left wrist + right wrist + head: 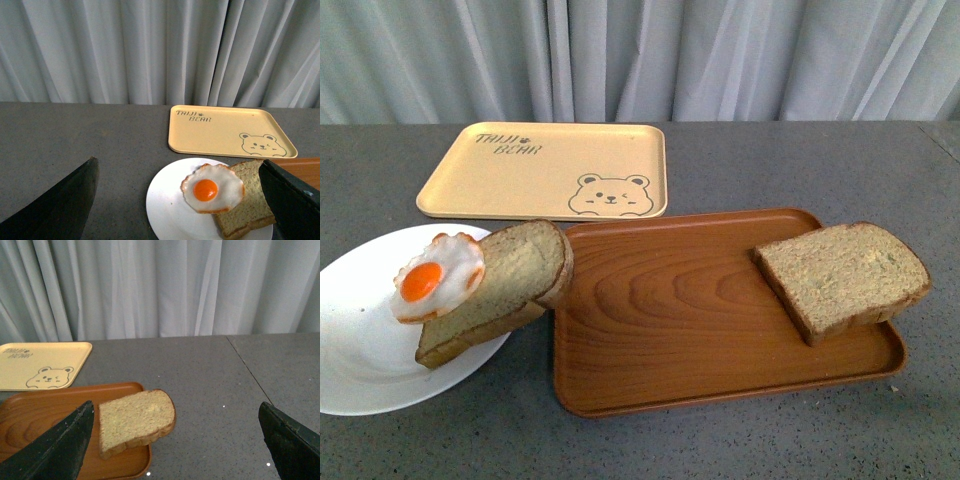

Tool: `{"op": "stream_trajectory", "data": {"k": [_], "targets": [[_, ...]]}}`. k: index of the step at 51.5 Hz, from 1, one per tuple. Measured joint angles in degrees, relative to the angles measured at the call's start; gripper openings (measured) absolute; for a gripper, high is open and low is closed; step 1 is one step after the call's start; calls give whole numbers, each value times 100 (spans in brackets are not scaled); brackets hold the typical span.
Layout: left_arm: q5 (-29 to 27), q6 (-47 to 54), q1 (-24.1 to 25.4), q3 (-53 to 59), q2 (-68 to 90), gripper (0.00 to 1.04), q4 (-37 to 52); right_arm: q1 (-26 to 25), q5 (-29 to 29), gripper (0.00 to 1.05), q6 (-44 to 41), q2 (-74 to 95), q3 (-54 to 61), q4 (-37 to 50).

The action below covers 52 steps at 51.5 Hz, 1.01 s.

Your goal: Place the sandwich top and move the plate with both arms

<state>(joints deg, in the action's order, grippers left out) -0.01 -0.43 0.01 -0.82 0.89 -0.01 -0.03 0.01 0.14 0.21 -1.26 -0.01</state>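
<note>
Sandwich top (842,278) is laid at right end of wood-grain tray (660,320), overhanging its rim. Plate (360,370), just left of tray, is cut off by frame edge; smaller slice (515,275) w/ fried egg (438,276) is propped on it. Bear tray (520,180) is set behind. Grey tabletop (800,165), pale curtain (720,50) at back. Left gripper (177,161) & right gripper (175,403) are spread wide, nothing held.

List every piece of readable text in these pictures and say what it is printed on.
"BEAR": second line of the print in a corner of the beige tray.
"TAIJI": first line of the same print; the lettering is stylised, so this reading is uncertain.
The bear face on that tray is a drawing with no words.
No text shows on the plate or the wooden tray.
</note>
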Motion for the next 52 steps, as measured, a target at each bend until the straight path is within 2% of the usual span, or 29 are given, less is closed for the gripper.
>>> {"op": "stream_trajectory", "data": {"k": [36, 39, 41, 43, 48, 52], "targets": [[-2, 0, 0, 0, 0, 96, 0, -2, 0, 96, 0, 0, 0, 0], [-2, 0, 0, 0, 0, 96, 0, -13, 256, 96, 111, 249, -173, -474], [-2, -2, 0, 0, 0, 96, 0, -186, 319, 96, 249, 883, -498, -1078], [-2, 0, 0, 0, 0, 96, 0, -452, 282, 96, 275, 1517, -693, -1130], [0, 0, 0, 0, 0, 96, 0, -1261, -151, 96, 387, 3362, -1167, -273], [0, 0, 0, 0, 0, 96, 0, -1663, -553, 96, 564, 4736, -1574, 535]]}}
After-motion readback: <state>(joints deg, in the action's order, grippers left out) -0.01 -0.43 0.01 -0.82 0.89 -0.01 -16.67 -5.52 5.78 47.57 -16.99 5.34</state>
